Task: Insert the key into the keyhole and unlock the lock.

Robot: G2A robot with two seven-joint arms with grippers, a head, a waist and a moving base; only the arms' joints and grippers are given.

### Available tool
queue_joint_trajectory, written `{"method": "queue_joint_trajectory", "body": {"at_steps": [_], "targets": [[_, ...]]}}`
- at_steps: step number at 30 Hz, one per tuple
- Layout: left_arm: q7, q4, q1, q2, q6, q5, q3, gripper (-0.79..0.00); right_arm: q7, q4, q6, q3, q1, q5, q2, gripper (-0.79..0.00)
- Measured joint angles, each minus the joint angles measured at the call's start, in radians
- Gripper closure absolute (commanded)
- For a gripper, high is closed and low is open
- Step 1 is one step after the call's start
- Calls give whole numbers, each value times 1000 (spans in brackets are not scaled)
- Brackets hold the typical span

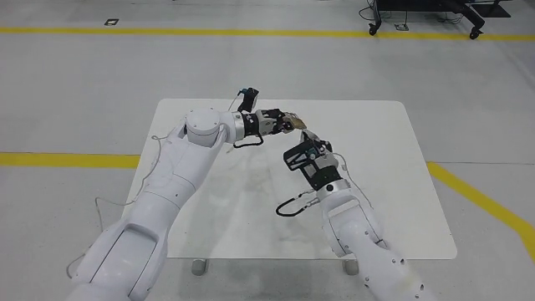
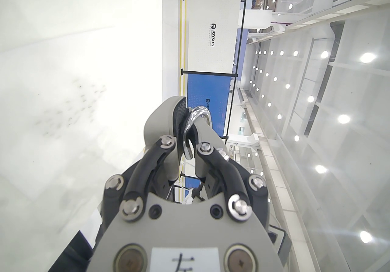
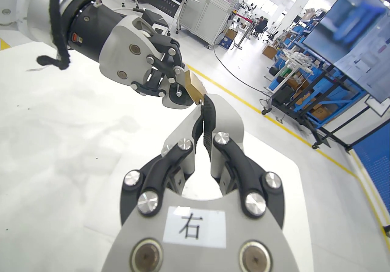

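The left end effector [image 3: 179, 84] is closed on the small, block-shaped brass padlock [image 3: 193, 87]. Its pads clamp the end with the curved silver steel shackle [image 2: 195, 128], and the brass body juts out beyond the fingertips. The lock is held in the air above the white bench [image 1: 376, 192], closer to the far edge than the near one and about midway between the left and right edges.

The right end effector [image 3: 206, 110] is pinched narrow on the thin metal key [image 3: 201, 101]. The pads hide all but a sliver of the key, which shows right at the padlock's free end face. Whether the blade is already in the keyhole cannot be told.

The brass padlock looks dense for its size, rigid and smooth. Held by its shackle end, it would probably tend to pivot or slip when the key pushes or twists against it. A firm clamp that also catches the top of the body would resist that better than a hold on the round steel shackle alone.

The key is likely light, stiff and flat. It is best pinched across the broad faces of its head, leaving the blade free so that the turning force carries through without the key rolling between the pads.
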Motion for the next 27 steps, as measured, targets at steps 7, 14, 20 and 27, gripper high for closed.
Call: {"method": "queue_joint_trajectory", "body": {"at_steps": [7,14,20,27], "targets": [[-8,4,0,1,-3,-21,-11,0,-1,-3,-26,-15,-12,-78,-3,-779],[-11,8,1,1,-3,-32,-16,0,-19,-73,8,38,-40,-16,-6,-785],[1,5,-6,1,8,16,2,0,-75,-169,147,173,-87,271,-13,-785],[36,-12,-11,-9,48,117,64,0,-75,-169,139,170,-87,264,-13,-785]]}}
